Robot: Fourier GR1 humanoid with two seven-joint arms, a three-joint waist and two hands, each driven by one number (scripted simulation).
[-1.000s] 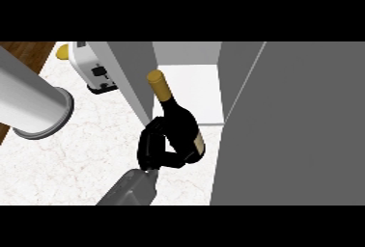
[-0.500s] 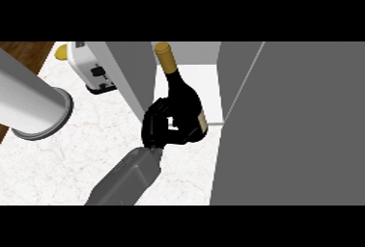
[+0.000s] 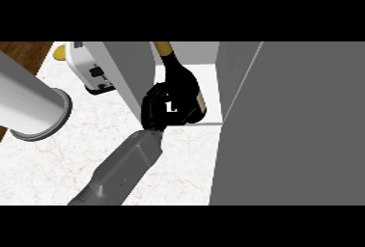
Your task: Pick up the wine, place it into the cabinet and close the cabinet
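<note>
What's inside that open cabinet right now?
The dark wine bottle, gold neck pointing inward, held over the white cabinet floor, with the left hand curled round its base. The door and walls hide the rest of the interior.

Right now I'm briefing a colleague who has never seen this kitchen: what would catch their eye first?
The black hand at the centre, curled round a dark wine bottle, its yellow-topped neck pointing away, between the grey cabinet walls over the white cabinet floor. Next, the big grey door filling the right side. At left, a fat white cylinder over the marble counter, with a white appliance behind.
</note>
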